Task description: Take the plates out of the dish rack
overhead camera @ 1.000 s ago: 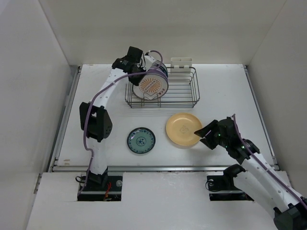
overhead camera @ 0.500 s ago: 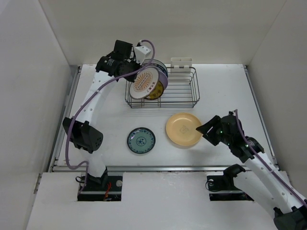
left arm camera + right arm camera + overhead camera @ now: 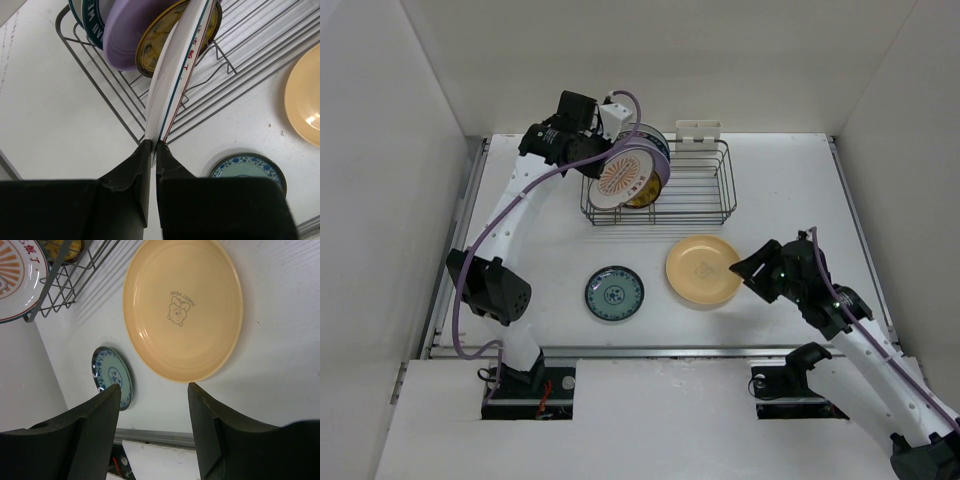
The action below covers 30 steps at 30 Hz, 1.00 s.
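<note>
My left gripper (image 3: 600, 155) (image 3: 153, 145) is shut on the rim of the white plate with orange pattern (image 3: 626, 177) (image 3: 175, 75), held tilted over the left end of the dish rack (image 3: 705, 190) (image 3: 100, 90). Behind it in the rack stand the small dark gold-centred plate (image 3: 150, 42), the lavender plate (image 3: 130, 30) and a dark-rimmed plate (image 3: 92, 20). The yellow-tan plate (image 3: 703, 270) (image 3: 182, 310) and the small teal patterned plate (image 3: 614, 294) (image 3: 112, 377) lie flat on the table. My right gripper (image 3: 752, 274) (image 3: 154, 390) is open and empty just right of the yellow-tan plate.
A small white plastic holder (image 3: 698, 131) sits on the rack's far side. White walls enclose the table on the left, back and right. A metal rail (image 3: 650, 350) runs along the table's near edge.
My left gripper has lifted the orange-patterned plate up and to the left out of its slot, uncovering the gold-centred plate. My right gripper has drawn back a little from the yellow-tan plate.
</note>
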### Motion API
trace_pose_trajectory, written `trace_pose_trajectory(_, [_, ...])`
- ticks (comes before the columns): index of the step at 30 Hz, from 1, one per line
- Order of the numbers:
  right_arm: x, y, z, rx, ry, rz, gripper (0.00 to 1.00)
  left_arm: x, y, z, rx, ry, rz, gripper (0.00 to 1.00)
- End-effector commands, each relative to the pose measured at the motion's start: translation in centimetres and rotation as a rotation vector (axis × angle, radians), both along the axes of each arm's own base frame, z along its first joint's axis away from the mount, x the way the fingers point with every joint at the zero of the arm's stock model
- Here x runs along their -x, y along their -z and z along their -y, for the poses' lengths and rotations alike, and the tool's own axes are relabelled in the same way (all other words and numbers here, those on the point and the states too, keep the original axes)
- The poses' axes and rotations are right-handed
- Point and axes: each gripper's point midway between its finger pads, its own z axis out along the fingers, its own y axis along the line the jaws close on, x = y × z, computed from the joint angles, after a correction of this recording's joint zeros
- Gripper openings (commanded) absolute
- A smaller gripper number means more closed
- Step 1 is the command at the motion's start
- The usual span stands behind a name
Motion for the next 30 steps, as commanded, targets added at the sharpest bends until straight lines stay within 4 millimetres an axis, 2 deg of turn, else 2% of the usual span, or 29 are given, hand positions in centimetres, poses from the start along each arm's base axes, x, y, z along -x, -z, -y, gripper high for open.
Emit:
trace_pose_trajectory(1, [-0.4, -2.0, -0.1, -0.006, -0.004, 0.059, 0.62, 0.0, -5.2, 0.1, 0.076, -0.038, 0.141, 0.00])
trace_pose_trajectory(3, [-0.6, -2.0, -0.2, -0.006, -0.004, 0.058, 0.62, -0.1, -5.2, -0.3, 0.057, -0.046, 0.150, 0.00])
trace_pose_trajectory(6, [-0.8, -1.9, -0.3, -0.006, -0.004, 0.058, 0.62, -1.8, -3.6, -0.3, 0.013, -0.053, 0.152, 0.00])
trace_pose_trajectory(9, [-0.8, -1.9, -0.3, -0.006, -0.004, 0.058, 0.62, -3.2, -2.9, -0.1, 0.003, -0.069, 0.163, 0.00])
trace_pose_trajectory(13, [-0.9, -1.9, -0.1, -0.001, 0.004, 0.060, 0.62, -3.9, -1.7, 0.2, 0.000, -0.076, 0.139, 0.00])
trace_pose_trajectory(18, [-0.7, -1.5, 0.1, 0.009, 0.011, 0.053, 0.62, -5.0, 1.3, 0.4, -0.048, -0.067, 0.083, 0.00])
trace_pose_trajectory(23, [-0.7, -1.5, 0.1, 0.009, 0.011, 0.053, 0.62, -4.4, 4.1, 1.3, -0.056, -0.004, -0.008, 0.00])
trace_pose_trajectory(28, [-0.5, -1.5, 0.2, 0.009, 0.011, 0.053, 0.62, -4.3, 5.6, 1.8, -0.054, 0.026, -0.049, 0.00])
trace_pose_trajectory(30, [-0.4, -1.3, 0.4, 0.018, 0.018, 0.047, 0.62, -4.3, 5.6, 1.8, -0.054, 0.026, -0.049, 0.00])
